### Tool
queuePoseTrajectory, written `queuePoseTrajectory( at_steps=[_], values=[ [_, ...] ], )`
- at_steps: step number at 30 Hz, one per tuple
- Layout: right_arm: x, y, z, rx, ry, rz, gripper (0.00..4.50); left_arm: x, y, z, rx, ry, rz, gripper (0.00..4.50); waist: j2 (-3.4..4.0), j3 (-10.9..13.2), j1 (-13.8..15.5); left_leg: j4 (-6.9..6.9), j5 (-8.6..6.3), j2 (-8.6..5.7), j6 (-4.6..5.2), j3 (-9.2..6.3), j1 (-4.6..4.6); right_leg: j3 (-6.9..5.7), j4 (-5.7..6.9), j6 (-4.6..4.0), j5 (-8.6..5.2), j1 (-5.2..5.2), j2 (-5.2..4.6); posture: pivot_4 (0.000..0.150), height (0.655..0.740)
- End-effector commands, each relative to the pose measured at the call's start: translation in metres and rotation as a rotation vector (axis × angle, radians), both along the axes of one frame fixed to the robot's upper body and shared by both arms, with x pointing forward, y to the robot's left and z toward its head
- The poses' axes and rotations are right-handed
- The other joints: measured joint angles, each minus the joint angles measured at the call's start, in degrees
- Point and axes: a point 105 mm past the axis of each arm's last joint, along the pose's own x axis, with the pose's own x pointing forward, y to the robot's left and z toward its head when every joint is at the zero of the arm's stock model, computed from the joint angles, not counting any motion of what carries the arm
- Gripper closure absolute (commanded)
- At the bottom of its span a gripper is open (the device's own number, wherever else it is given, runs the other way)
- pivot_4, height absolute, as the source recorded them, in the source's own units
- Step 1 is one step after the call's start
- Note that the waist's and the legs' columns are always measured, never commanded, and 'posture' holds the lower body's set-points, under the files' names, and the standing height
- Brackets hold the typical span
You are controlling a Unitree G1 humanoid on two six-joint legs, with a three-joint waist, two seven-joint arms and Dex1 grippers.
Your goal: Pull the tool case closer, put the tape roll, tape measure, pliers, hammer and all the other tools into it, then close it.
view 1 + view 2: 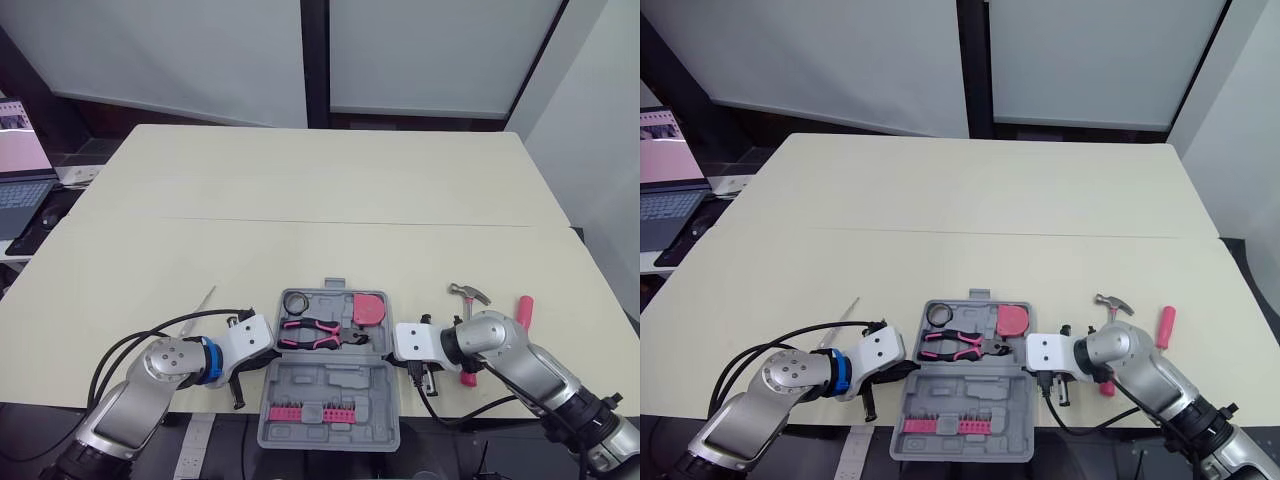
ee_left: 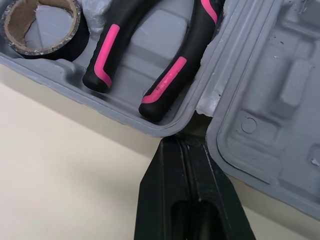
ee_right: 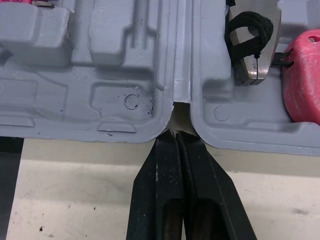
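laptop [image 1: 20, 170]: off the table's [image 1: 320, 200] far-left corner
thin rod [image 1: 203, 299]: near edge, left of the case; head views only
left gripper [image 2: 184, 145]: fingers pressed together, holding nothing, tips at the left end of the case hinge
tool case [image 1: 325, 385]: open flat at the middle of the near edge, near half sticking out past it
tape roll [image 2: 75, 42]: far half, left corner pocket
pliers [image 1: 315, 333]: far half, lying across just inside the hinge; left wrist view shows the handle ends against the case wall
bit row [image 1: 312, 412]: near half, across its middle
tape measure [image 1: 368, 308]: far half, right corner; right wrist view adds its black strap lying over the pliers' jaws
right gripper [image 3: 175, 137]: fingers together, nothing held, tips at the right hinge gap
hammer [image 1: 468, 293]: on the table right of the case, handle partly behind the right arm
pink-handled tool [image 1: 523, 311]: further right, apart from the hammer
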Motion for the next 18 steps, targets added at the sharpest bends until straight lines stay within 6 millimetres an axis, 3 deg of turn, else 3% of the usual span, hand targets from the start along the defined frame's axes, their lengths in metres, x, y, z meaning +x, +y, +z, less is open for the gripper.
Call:
queuePoseTrajectory(
  at_steps=[1,4,10,18],
  values=[
    [0.012,0.015,0.014,0.067,-0.089,0.017,4.48,0.005,-0.02,0.001,-0.034,-0.029,-0.064,4.5,0.0,0.0,0.0,-0.04,0.0,-0.02,0.0,0.0,0.25,-0.03,-0.12,0.0,0.0,0.31,0.0,0.15,0.74],
    [0.021,0.015,0.016,0.069,-0.101,0.004,4.48,0.029,-0.017,0.01,-0.027,-0.121,-0.036,4.5,0.01,0.0,0.0,-0.1,-0.01,-0.04,0.01,0.02,0.54,-0.03,-0.23,0.0,-0.01,0.59,0.04,0.15,0.74],
    [0.041,0.014,0.018,0.077,-0.122,-0.032,4.48,0.056,-0.016,0.014,-0.01,-0.169,-0.049,4.5,-0.01,0.0,0.0,-0.07,-0.01,-0.05,0.0,0.02,0.52,-0.04,-0.22,0.01,0.0,0.58,0.12,0.15,0.74],
    [0.057,0.011,0.021,0.084,-0.153,-0.066,4.48,0.064,-0.016,0.012,-0.014,-0.176,-0.051,4.5,0.0,0.0,0.0,-0.07,0.0,-0.01,0.0,-0.03,0.51,0.01,-0.15,0.0,0.0,0.53,0.11,0.15,0.74]
  ],
)
